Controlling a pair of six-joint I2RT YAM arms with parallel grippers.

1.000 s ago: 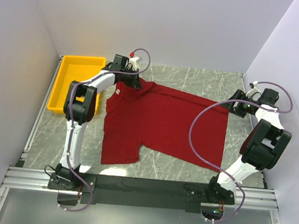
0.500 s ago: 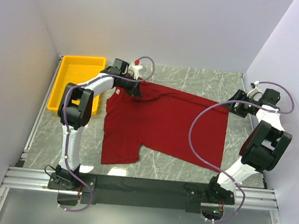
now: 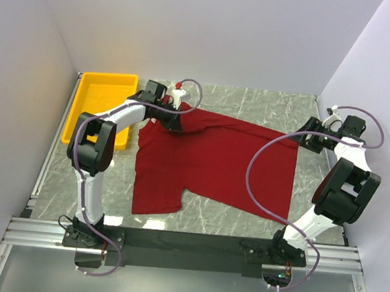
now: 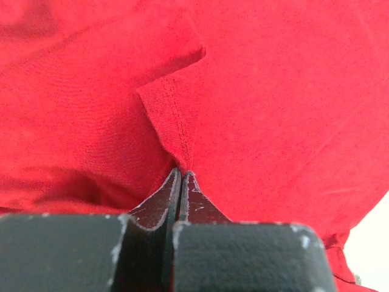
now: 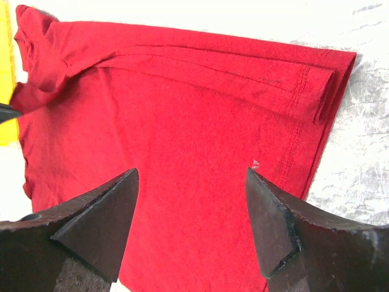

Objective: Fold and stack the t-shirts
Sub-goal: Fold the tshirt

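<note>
Our left gripper [image 4: 182, 175] is pinched tight on a stitched fold of the dark red t-shirt [image 3: 214, 162], which lies spread on the marble table [image 3: 254, 103]. Our right gripper [image 5: 191, 176] hangs wide apart over its right hem, holding nothing. The yellow tray [image 3: 91, 108] borders the left side.

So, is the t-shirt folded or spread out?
Mostly spread: the t-shirt lies flat, only its far-left corner pinched in the left pincer.

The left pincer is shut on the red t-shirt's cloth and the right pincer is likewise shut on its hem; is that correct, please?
Not quite: the right pincer is open, gripping nothing, as the right wrist view shows. The left pincer is indeed shut on the t-shirt.
</note>
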